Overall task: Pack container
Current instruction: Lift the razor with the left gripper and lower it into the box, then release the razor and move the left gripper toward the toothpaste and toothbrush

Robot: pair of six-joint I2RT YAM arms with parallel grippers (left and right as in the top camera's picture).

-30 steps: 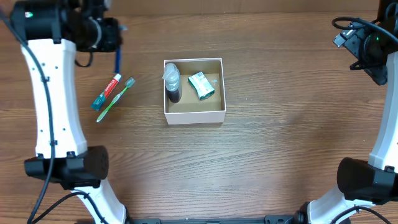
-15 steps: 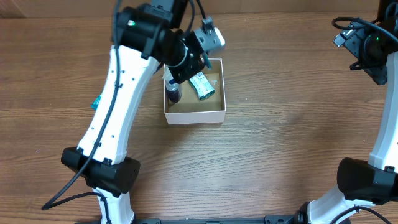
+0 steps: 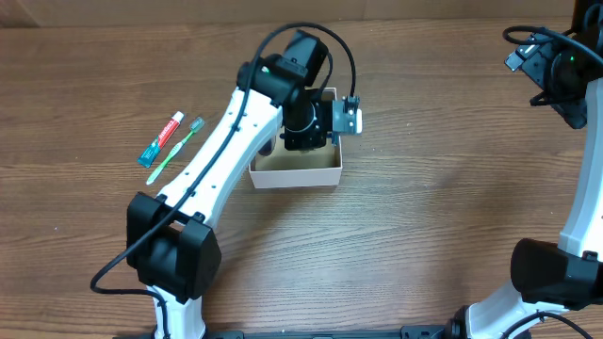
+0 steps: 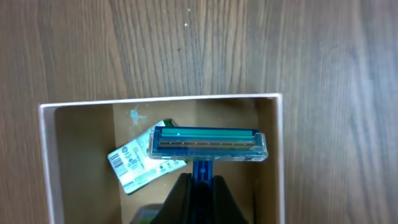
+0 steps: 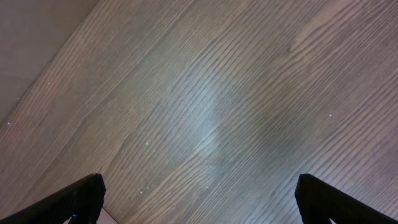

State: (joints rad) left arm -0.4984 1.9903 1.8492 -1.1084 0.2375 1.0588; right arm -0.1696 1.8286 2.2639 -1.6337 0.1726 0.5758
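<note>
The container (image 3: 294,175) is a small white-walled box with a brown bottom at the table's middle; it also shows in the left wrist view (image 4: 46,155). My left gripper (image 4: 200,186) is shut on the blue handle of a razor (image 4: 208,144) and holds it over the box's inside. A green-and-white packet (image 4: 134,162) lies in the box under the razor head. In the overhead view my left gripper (image 3: 316,122) covers most of the box. My right gripper (image 5: 198,199) is open and empty over bare table at the far right.
A toothpaste tube (image 3: 162,137) and a green toothbrush (image 3: 175,149) lie side by side on the table left of the box. The right arm (image 3: 556,71) stays near the back right edge.
My left arm swung from the far left to over the box with the blue razor, settling lower over the box's inside. The right arm has not moved.
</note>
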